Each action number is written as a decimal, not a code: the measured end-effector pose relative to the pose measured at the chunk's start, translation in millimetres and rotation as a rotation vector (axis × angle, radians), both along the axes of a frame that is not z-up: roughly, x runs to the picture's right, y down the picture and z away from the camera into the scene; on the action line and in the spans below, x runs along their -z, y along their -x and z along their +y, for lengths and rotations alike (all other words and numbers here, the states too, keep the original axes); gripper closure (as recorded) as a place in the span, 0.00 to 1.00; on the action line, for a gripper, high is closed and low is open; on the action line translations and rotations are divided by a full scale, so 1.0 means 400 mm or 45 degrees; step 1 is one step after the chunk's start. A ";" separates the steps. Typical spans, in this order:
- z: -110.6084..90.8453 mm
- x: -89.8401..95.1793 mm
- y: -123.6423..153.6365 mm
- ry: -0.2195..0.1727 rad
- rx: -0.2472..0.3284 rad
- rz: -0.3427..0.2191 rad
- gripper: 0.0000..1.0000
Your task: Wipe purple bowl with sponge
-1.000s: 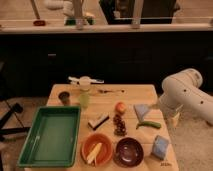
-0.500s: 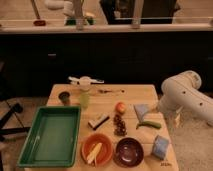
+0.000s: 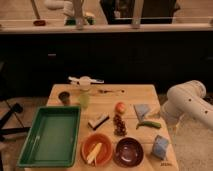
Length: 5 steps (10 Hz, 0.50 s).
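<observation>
The purple bowl (image 3: 128,151) sits empty near the front edge of the wooden table, right of the orange bowl (image 3: 96,149). The sponge (image 3: 160,146), a small light blue block, lies just right of the purple bowl at the front right corner. My white arm (image 3: 187,102) reaches in from the right. My gripper (image 3: 165,118) is at the table's right edge, above and behind the sponge, close to a green pod (image 3: 149,124). It is largely hidden by the arm.
A green tray (image 3: 50,135) fills the front left. A grey-blue cloth (image 3: 142,110), a peach (image 3: 120,107), grapes (image 3: 120,125) and a dark-and-white block (image 3: 98,120) lie mid-table, and a green bottle (image 3: 84,97), a dark cup (image 3: 64,96) and a spoon (image 3: 111,91) lie near the table's back edge.
My arm has shifted only slightly at the table's right edge. The objects on the table have not moved.
</observation>
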State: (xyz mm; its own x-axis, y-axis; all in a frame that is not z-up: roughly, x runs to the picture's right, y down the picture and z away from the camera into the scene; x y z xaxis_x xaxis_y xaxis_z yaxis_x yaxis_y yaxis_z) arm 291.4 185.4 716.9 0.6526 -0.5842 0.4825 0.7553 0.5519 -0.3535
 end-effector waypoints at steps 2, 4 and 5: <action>0.037 -0.013 -0.009 0.017 -0.048 -0.021 0.20; 0.067 -0.028 -0.008 0.041 -0.068 -0.040 0.20; 0.092 -0.042 -0.009 0.061 -0.083 -0.053 0.20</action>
State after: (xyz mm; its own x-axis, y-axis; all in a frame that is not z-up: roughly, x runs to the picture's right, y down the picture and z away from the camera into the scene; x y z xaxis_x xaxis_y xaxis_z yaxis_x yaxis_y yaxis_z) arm 295.1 222.2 733.6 0.6672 -0.5165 0.5366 0.7330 0.5834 -0.3498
